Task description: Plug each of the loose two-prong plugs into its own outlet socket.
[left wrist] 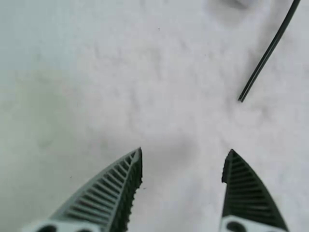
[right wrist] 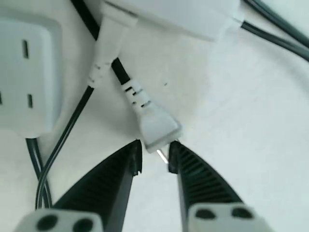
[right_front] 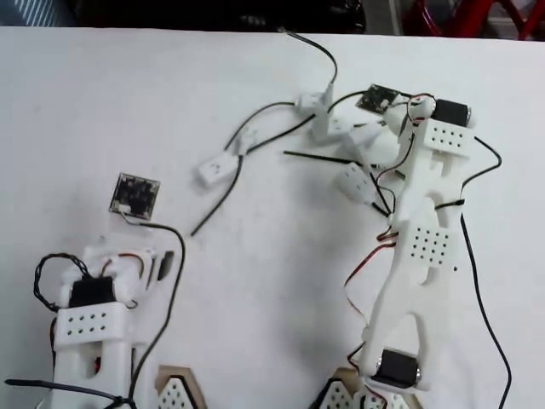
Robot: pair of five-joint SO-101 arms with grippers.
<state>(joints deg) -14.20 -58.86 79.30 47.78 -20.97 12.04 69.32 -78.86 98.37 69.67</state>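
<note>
One camera overhead, two wrist cameras close above table [right_front: 255, 298].

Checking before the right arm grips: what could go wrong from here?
The right gripper stands at the prong end of the white two-prong plug, not its body; closing there may pinch the prongs or push the plug away. Another black cord crosses this plug's own cord, so lifting could snag on it.

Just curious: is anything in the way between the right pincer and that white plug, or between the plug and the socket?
Nothing blocks the right pincer; the white plug has its prongs at the pincer's tips. Between plug and outlet socket lie a black cable and a second plug's lead.
</note>
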